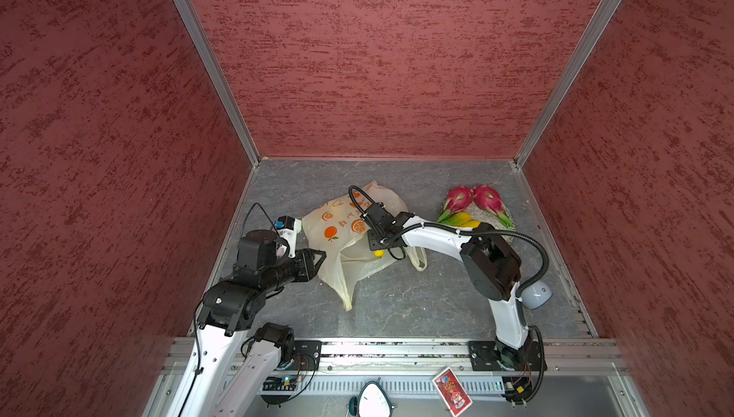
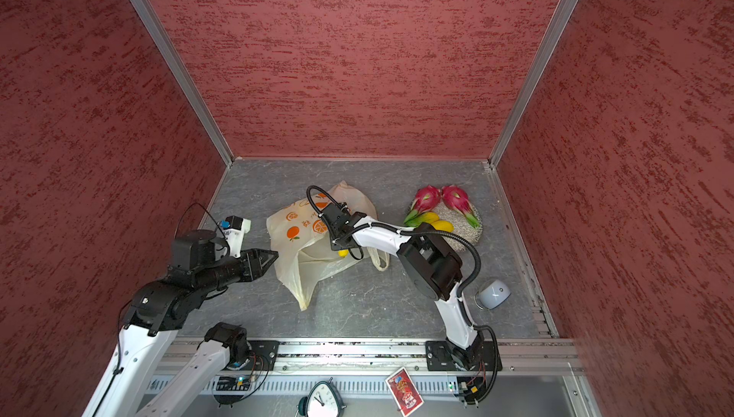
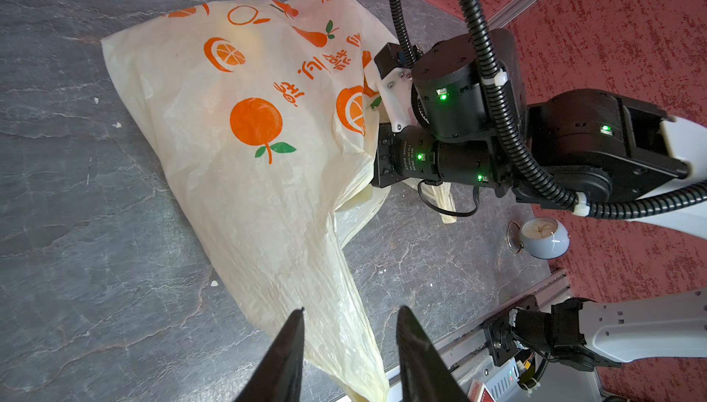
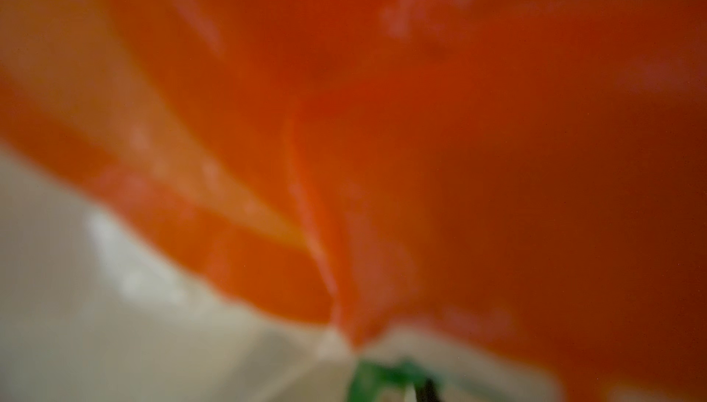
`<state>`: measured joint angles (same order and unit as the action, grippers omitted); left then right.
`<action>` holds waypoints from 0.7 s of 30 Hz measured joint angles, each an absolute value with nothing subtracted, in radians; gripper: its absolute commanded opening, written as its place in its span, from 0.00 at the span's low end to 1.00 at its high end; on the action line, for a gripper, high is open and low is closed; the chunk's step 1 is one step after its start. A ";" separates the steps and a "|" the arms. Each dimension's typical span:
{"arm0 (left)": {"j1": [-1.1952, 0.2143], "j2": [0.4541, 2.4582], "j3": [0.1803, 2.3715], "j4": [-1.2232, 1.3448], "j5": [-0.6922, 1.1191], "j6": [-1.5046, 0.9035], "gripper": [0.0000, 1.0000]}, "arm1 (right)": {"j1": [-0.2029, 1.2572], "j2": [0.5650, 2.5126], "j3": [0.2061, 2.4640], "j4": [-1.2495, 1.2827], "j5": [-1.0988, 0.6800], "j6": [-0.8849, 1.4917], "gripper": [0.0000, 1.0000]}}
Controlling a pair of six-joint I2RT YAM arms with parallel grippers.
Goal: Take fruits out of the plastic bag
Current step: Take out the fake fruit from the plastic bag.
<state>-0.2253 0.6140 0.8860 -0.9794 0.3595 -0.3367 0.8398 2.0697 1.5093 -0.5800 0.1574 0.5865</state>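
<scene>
The pale-yellow plastic bag (image 1: 337, 232) (image 3: 248, 151) with orange prints lies crumpled in the middle of the floor. My right arm's wrist (image 1: 381, 220) reaches into the bag's mouth, and the plastic hides its fingers. The right wrist view is only a blur of orange print and plastic. A small yellow fruit (image 1: 378, 253) (image 2: 342, 253) peeks out at the mouth, under that wrist. My left gripper (image 1: 321, 255) (image 3: 350, 339) stands open at the bag's left edge, over its twisted tail, gripping nothing. Two pink dragon fruits (image 1: 458, 196) and yellow-green mangoes (image 1: 460, 219) rest on the speckled plate (image 1: 478, 212).
A small pale-blue alarm clock (image 1: 536, 294) (image 3: 543, 237) lies near the right arm's base. A red card packet (image 1: 452, 391) and another clock (image 1: 373, 399) sit beyond the front rail. Red walls close in three sides.
</scene>
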 measured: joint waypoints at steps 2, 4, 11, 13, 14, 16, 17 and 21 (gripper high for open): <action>-0.234 0.613 0.886 -0.979 0.356 -0.337 0.41 | 0.839 2.059 1.505 -0.579 0.153 0.586 0.39; -0.244 0.611 0.886 -0.979 0.352 -0.341 0.41 | 0.839 2.030 1.484 -0.575 0.148 0.587 0.39; -0.283 0.600 0.886 -0.980 0.327 -0.347 0.41 | 0.840 1.803 1.357 -0.537 0.061 0.586 0.41; -0.285 0.600 0.886 -0.980 0.323 -0.348 0.41 | 0.840 1.701 1.293 -0.506 -0.006 0.586 0.42; -0.285 0.600 0.886 -0.980 0.320 -0.349 0.41 | 0.840 1.654 1.262 -0.492 -0.040 0.586 0.42; -0.285 0.599 0.886 -0.980 0.315 -0.351 0.41 | 0.840 1.549 1.193 -0.477 -0.111 0.586 0.42; -0.285 0.597 0.886 -0.980 0.314 -0.352 0.41 | 0.840 1.501 1.163 -0.476 -0.130 0.586 0.42; -0.283 0.587 0.886 -0.980 0.314 -0.351 0.41 | 0.840 1.282 1.078 -0.542 -0.199 0.583 0.44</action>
